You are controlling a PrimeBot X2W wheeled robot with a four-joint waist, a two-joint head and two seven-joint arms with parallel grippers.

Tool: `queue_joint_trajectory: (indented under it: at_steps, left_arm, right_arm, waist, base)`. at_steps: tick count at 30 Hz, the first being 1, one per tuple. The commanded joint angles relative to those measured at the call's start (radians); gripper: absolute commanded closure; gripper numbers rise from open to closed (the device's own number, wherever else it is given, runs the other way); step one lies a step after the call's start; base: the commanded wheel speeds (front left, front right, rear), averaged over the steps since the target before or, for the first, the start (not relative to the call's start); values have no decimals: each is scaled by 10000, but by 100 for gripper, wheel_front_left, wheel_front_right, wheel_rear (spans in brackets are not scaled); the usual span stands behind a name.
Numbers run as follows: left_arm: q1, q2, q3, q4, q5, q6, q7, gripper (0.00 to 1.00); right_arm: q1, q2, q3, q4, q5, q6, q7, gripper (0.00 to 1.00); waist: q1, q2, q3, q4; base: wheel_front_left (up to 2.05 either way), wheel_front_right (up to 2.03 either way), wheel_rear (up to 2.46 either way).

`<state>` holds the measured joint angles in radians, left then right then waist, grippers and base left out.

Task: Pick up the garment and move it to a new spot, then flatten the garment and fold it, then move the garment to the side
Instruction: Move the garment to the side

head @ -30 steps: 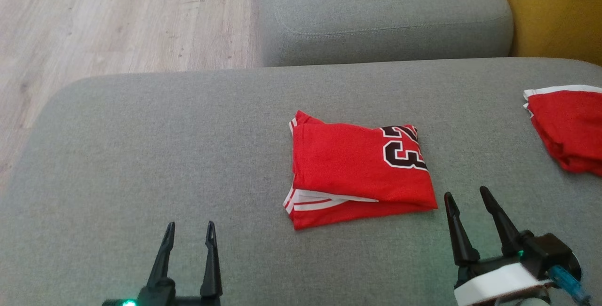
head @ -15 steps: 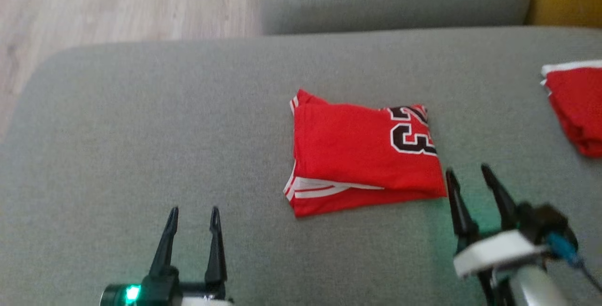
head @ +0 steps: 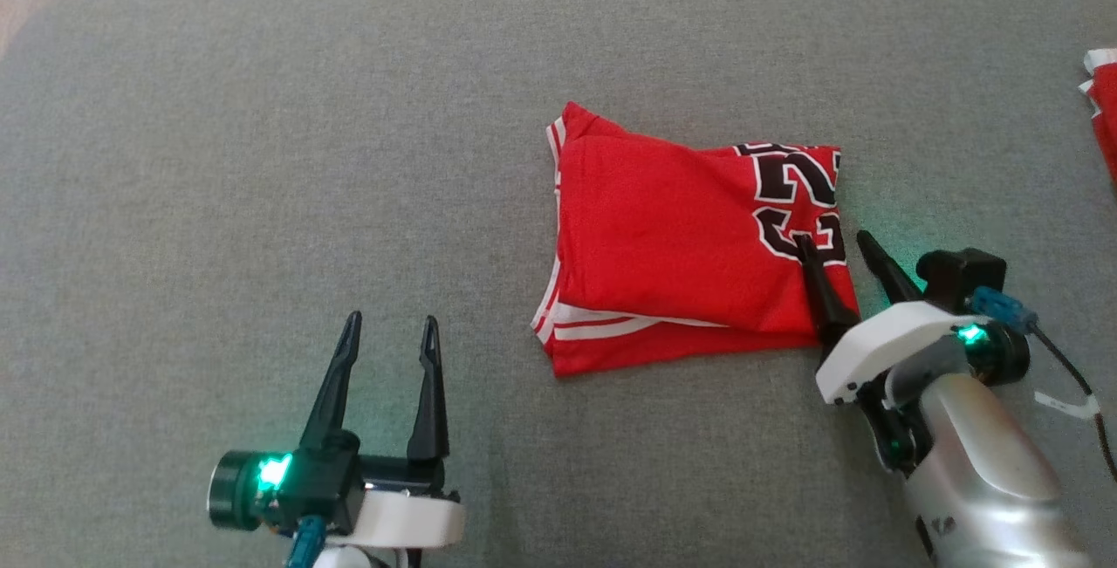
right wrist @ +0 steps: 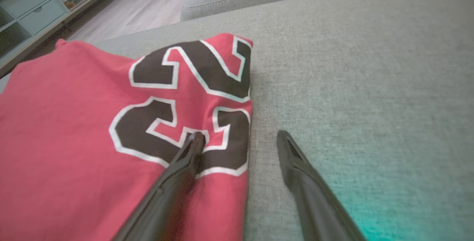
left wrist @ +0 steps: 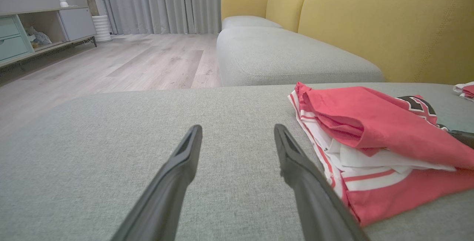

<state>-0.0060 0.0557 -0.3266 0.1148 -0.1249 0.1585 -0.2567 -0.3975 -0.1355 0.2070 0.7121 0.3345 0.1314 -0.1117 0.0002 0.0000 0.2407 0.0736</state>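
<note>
garment: folded red jersey lying flat on grey cushion | right gripper: fingers spread, holding nothing, straddling garment's right edge, one finger over the black numerals, other over bare cushion | left gripper: spread, empty, apart from garment's near-left corner

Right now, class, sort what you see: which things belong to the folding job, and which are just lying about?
In the job: folded red jersey with black numerals; open right gripper at its edge; open left gripper; grey fabric cushion beneath.
Lying about: second red garment with white trim; yellow sofa back; pale wooden floor.
</note>
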Motion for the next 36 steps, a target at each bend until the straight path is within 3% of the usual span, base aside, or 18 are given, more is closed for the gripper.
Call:
queue_joint_trajectory:
  at_steps: [1,3,9,16,24,35,36]
  left_arm:
    - [-290,-55,204,-250,2,75,-51,0]
    - [-316,-55,177,-247,-26,118,-51,0]
    - [-265,-55,287,-270,-82,129,-51,0]
    - [-574,-55,370,-384,155,23,-51,0]
    - [-1172,-54,482,-356,632,-216,-51,0]
    - [-1906,-54,363,-344,772,-362,-51,0]
    - [-1961,-54,341,-334,771,-370,-51,0]
  right_arm:
    - [-143,118,364,-21,190,-7,121,11]
    - [-183,145,551,116,352,-7,7,100]
    - [-494,-109,1118,-44,777,-7,-550,100]
    - [-1221,-1140,1287,-436,391,-7,-840,100]
    - [-2017,-3165,678,-1402,-218,-7,-519,100]
    - [-2263,-6151,-1526,-2654,-670,-7,348,100]
    - [-2257,-6398,-1657,-2759,-792,-7,430,93]
  waist:
    - [-2,0,39,20]
    - [-2,0,46,-19]
    - [-2,0,106,-619]
    - [-2,0,577,-1498]
    - [-2,0,1556,-2107]
    - [-2,0,2613,-2030]
    - [-2,0,2675,-1999]
  base:
    - [0,0,0]
    - [0,0,0]
    - [0,0,0]
    - [0,0,0]
    - [0,0,0]
    - [0,0,0]
    - [0,0,0]
